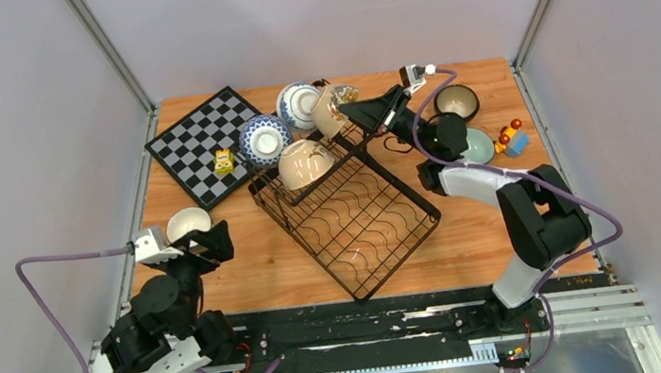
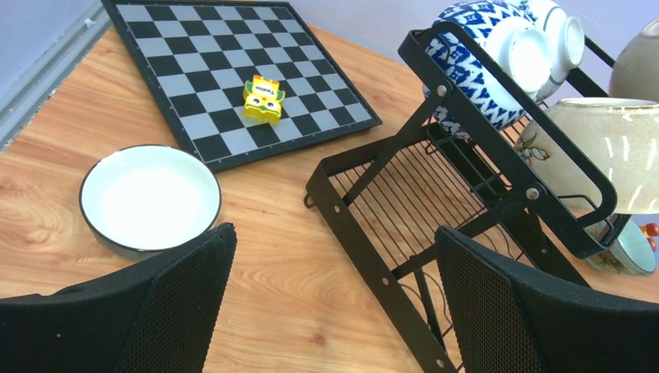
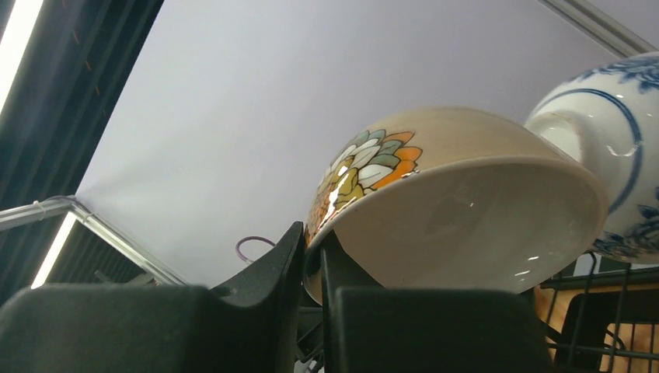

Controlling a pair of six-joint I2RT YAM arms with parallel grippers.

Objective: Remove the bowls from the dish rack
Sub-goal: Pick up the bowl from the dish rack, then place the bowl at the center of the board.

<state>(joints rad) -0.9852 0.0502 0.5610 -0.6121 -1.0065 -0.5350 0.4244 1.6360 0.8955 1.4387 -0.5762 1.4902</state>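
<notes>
Our right end effector (image 3: 313, 249) is almost closed. Its two fingers pinch the rim of the flower bowl (image 3: 466, 210), one finger on the painted outside and one on the plain inside. The flower bowl is tipped on its side. It sits just past the fingertips, at the high end of the dish rack (image 1: 349, 213). On the far side of the flower bowl from this end effector, a blue and white bowl (image 3: 614, 155) leans very close. We cannot tell if the two bowls touch. Back along the arm behind this end effector, a dark bowl (image 1: 456, 102) and a pale green bowl (image 1: 479, 144) sit on the bench (image 1: 250, 263).

Our left end effector (image 2: 334, 235) is wide open and holds nothing. A white bowl (image 2: 150, 198) sits upright on the bench just in front of its left finger, not touching it. The dish rack stands in front of its right finger. Up in the raised part of the rack, ahead and to the right, a blue patterned bowl (image 2: 474, 62) and a tan bowl (image 2: 614, 155) lean on their sides. Farther ahead of the open fingers lies a checkerboard (image 2: 233, 70) with a small yellow toy (image 2: 264, 99) on it.
</notes>
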